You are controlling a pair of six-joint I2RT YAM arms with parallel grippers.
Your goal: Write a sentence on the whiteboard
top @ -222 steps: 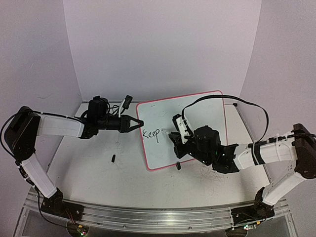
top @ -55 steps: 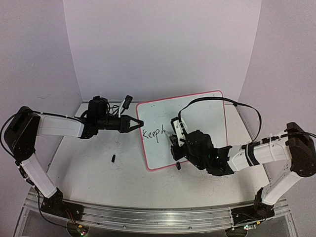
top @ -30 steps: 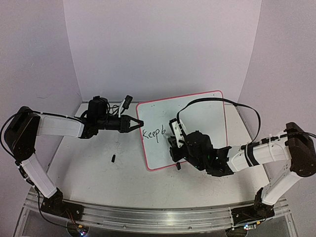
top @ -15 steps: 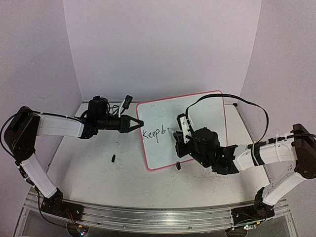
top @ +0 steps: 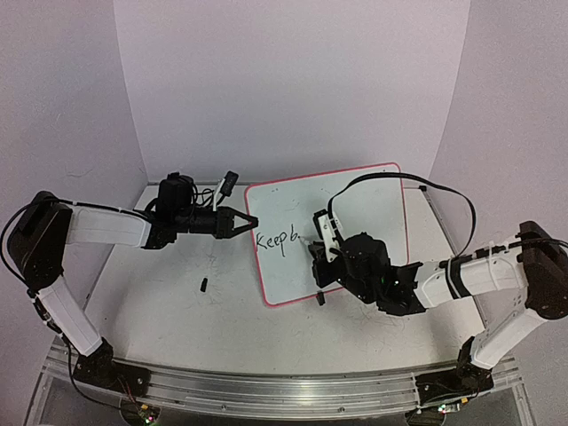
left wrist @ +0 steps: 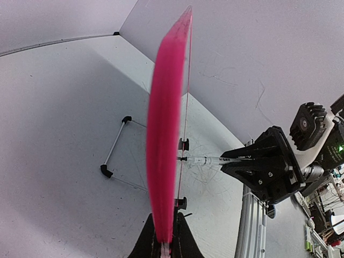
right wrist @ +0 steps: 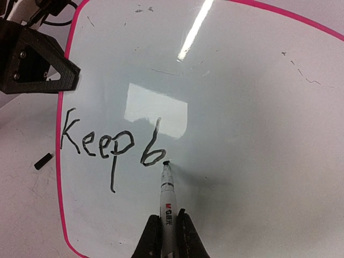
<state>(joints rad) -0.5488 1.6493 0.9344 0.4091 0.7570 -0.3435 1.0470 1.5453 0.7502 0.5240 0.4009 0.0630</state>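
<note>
The whiteboard (top: 355, 209), white with a pink-red rim, lies tilted on the table. Black letters "Keep b" (right wrist: 110, 145) stand near its left side, also seen from above (top: 274, 241). My left gripper (top: 247, 222) is shut on the board's left rim; in the left wrist view the rim (left wrist: 167, 140) runs edge-on between the fingers (left wrist: 185, 243). My right gripper (right wrist: 167, 228) is shut on a white marker (right wrist: 169, 199), its black tip touching the board just right of the "b". From above the right gripper (top: 318, 251) sits over the board's lower left part.
A small black cap (top: 203, 285) lies on the table left of the board. A black clip (top: 320, 299) sits at the board's near edge. A thin wire stand (left wrist: 115, 156) shows behind the board. Purple walls close in behind and at both sides.
The right gripper has finished the "b" after "Keep", lifted to the right, then come back down left with the marker tip beside the "b". The left arm has not moved.
</note>
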